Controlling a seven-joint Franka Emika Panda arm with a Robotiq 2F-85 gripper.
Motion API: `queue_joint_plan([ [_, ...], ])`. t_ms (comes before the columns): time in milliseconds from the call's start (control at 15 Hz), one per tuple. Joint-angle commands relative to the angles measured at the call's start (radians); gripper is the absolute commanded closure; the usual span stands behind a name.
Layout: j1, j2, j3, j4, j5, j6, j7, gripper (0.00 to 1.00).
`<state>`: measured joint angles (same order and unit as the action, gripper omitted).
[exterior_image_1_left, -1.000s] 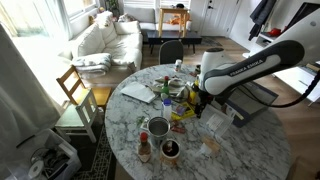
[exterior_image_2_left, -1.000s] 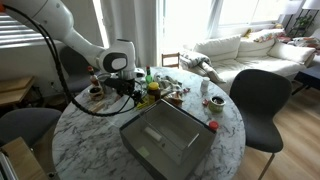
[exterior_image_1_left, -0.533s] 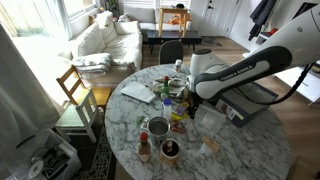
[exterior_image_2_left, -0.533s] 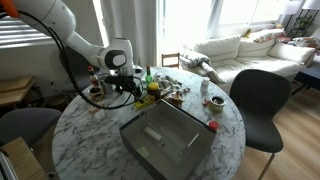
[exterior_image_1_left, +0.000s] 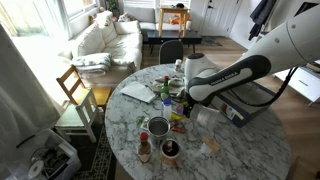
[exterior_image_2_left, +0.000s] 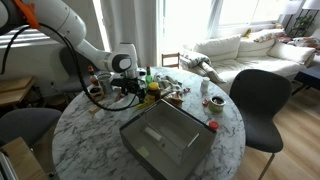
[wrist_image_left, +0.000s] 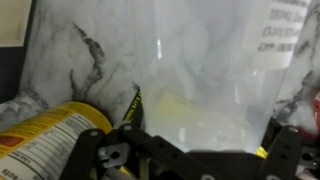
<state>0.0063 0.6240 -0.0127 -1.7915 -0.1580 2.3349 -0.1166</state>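
A clear cup (wrist_image_left: 215, 70) with printed lettering was held above the marble tabletop (wrist_image_left: 90, 50) between the fingers of the spread pincer (wrist_image_left: 195, 150), whose arm (exterior_image_1_left: 235, 72) had swung leftward since a second earlier.

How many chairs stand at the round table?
3: a wooden chair beside the table, a dark chair toward the sofa, a grey seat at that view's lower left. More may be hidden.
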Motion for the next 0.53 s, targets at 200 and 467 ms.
queue_joint_plan([
  [200,0.003,0.079,-0.006,0.116,0.013,0.071,0.055,0.00],
  [467,0.006,0.116,-0.006,0.150,0.012,0.077,0.062,0.00],
])
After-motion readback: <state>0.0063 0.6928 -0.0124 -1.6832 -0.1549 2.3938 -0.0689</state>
